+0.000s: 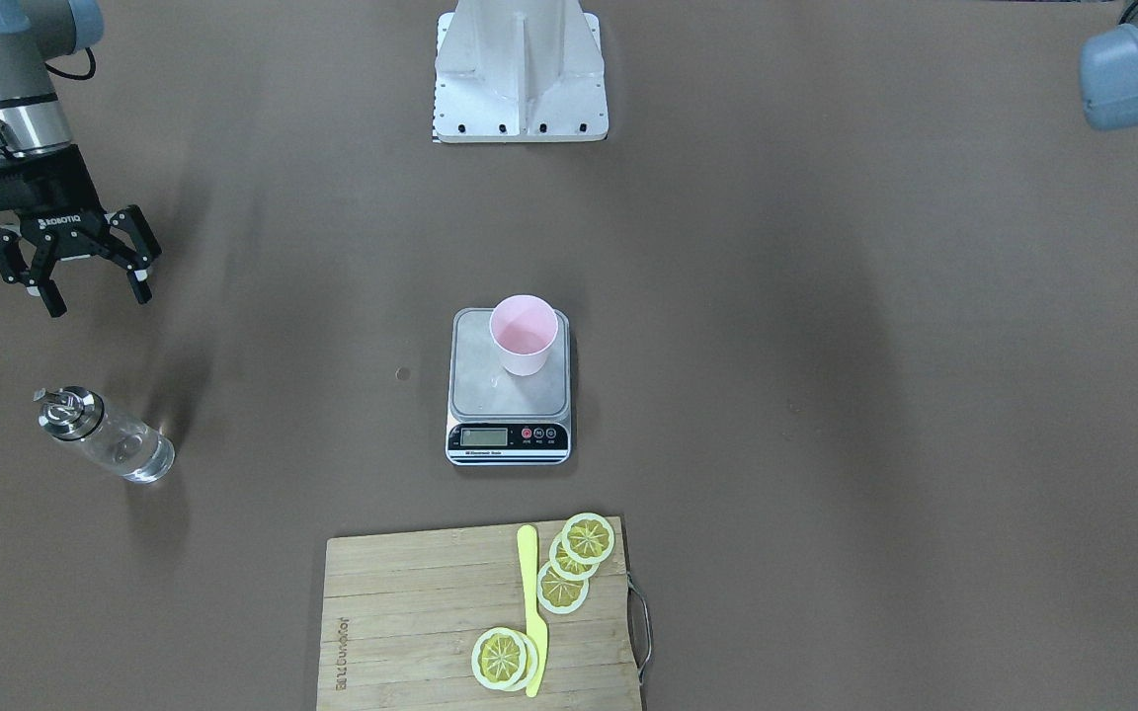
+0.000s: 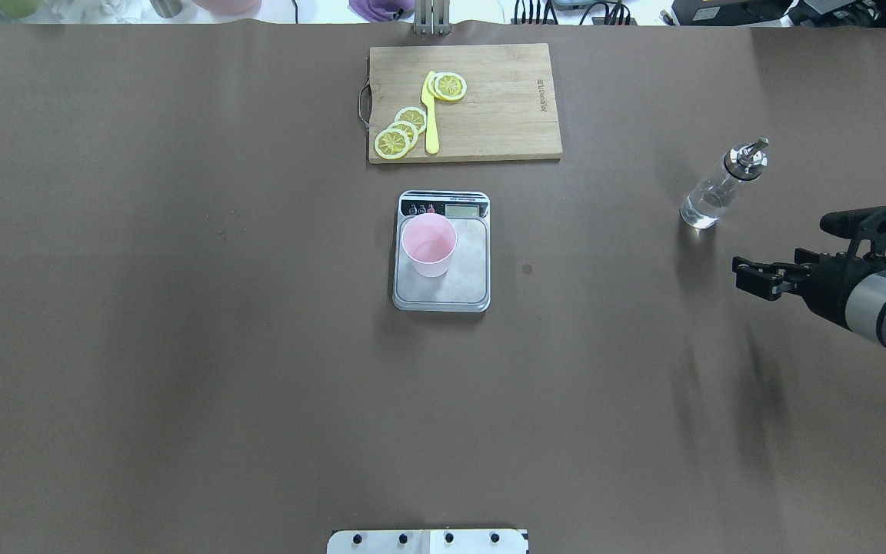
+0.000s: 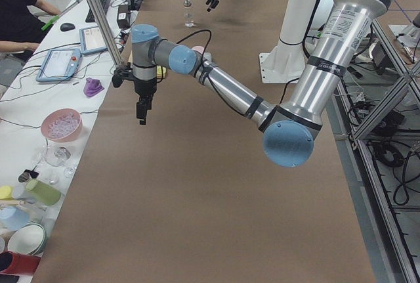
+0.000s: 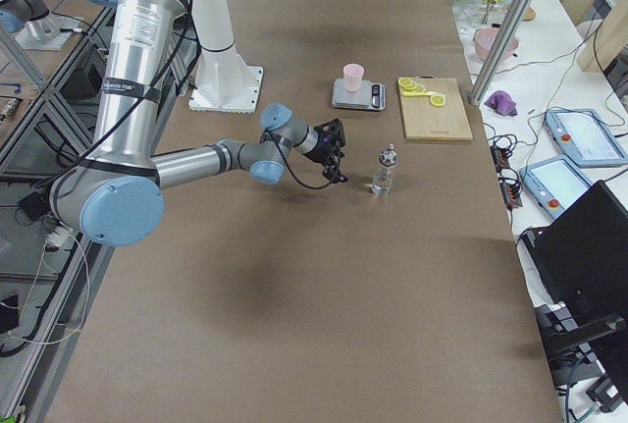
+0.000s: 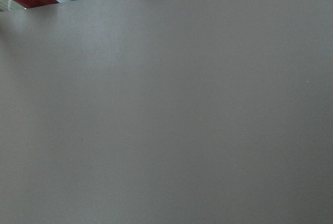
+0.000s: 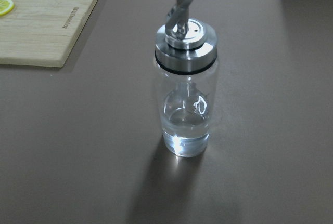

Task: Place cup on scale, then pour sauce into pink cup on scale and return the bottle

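The pink cup [image 1: 524,336] stands upright on the back part of the scale [image 1: 490,395] at the table's middle; both show in the overhead view, the cup [image 2: 428,245] on the scale [image 2: 466,285]. The glass bottle [image 1: 110,439] with its silver pourer cap stands upright on the table, with clear sauce [image 6: 186,125] low in it. My right gripper [image 1: 98,299] is open and empty, a short way from the bottle [image 2: 716,192] on the robot's side and facing it. My left gripper [image 3: 142,112] hangs over bare table far from the scale; I cannot tell whether it is open or shut.
A wooden cutting board [image 1: 411,612] with lemon slices [image 1: 574,558] and a yellow knife [image 1: 532,602] lies beyond the scale. The robot's white base [image 1: 520,79] is at the table's near edge. Bowls and cups [image 3: 39,191] stand off the table's far edge.
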